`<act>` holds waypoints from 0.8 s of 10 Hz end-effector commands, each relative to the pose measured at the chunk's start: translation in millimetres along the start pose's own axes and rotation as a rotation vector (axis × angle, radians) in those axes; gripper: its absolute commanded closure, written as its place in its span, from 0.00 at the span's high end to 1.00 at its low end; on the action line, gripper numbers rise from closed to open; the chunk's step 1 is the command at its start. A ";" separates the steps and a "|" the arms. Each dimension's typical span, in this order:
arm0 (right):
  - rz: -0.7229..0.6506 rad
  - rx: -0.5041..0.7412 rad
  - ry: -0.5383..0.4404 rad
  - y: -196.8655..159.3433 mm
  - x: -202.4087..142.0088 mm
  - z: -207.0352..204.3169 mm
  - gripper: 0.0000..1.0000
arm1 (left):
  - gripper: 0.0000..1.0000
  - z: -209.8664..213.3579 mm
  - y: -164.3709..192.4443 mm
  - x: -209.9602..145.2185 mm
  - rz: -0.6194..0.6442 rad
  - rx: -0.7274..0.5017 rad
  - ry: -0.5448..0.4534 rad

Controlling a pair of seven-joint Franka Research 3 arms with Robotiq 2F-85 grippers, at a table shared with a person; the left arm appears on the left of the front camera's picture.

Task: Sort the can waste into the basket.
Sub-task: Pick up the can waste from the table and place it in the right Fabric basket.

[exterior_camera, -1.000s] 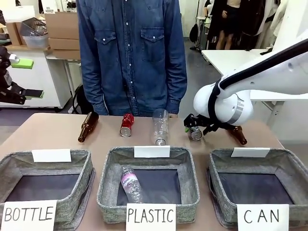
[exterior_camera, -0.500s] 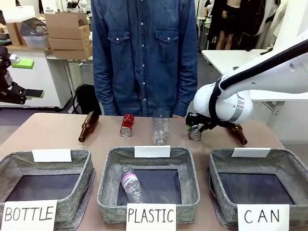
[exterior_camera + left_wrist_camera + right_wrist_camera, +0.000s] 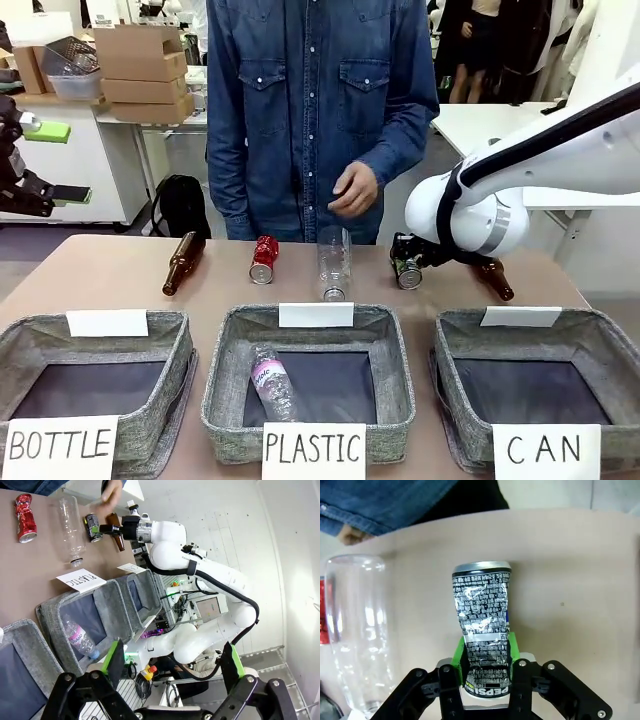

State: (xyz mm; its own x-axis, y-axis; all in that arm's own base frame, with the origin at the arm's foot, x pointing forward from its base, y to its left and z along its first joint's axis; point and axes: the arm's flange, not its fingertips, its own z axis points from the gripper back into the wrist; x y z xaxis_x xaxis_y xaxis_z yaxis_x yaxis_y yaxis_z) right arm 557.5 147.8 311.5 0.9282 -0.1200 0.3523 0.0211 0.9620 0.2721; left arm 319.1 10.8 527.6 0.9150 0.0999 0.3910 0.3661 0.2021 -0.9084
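Right gripper (image 3: 485, 672) clamps the black-and-silver can (image 3: 482, 630) (crushed) on the table (image 3: 580, 580).

Glossy white rounded right arm (image 3: 465, 215), black cable (image 3: 545, 137) along it, black jaws, green pads (image 3: 512, 646)

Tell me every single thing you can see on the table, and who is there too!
Table: one, light brown, under everything.
Baskets: three, grey with dark bottoms, in a near row: BOTTLE basket left, PLASTIC basket middle, CAN basket right.
Brown glass bottles: two, lying on the far side, one left, one right.
Clear plastic bottles: two, one lying mid-table, one in the PLASTIC basket.
Red can: one, crushed, between the left brown bottle and the clear one.
Silver-and-black can: one, crushed, held by the right gripper.
Person's hand: one, raised in front of a blue denim shirt.
Left gripper: black, green pads, open, off to the left.
Right gripper: black, green pads, shut on the silver-and-black can.
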 end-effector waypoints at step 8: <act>-0.135 0.192 0.162 -92.1 -63.3 157.8 0.06 | 1.00 -0.2 -0.2 0.6 -0.022 -0.024 -0.010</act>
State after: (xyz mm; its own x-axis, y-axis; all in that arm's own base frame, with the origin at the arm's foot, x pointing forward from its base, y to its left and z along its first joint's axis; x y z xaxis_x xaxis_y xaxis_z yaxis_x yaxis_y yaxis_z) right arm 473.5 69.3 382.9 0.9633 -0.1994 0.1795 0.1015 0.8902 0.4441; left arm 318.9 10.7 528.0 0.9145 0.0996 0.3920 0.3671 0.2025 -0.9079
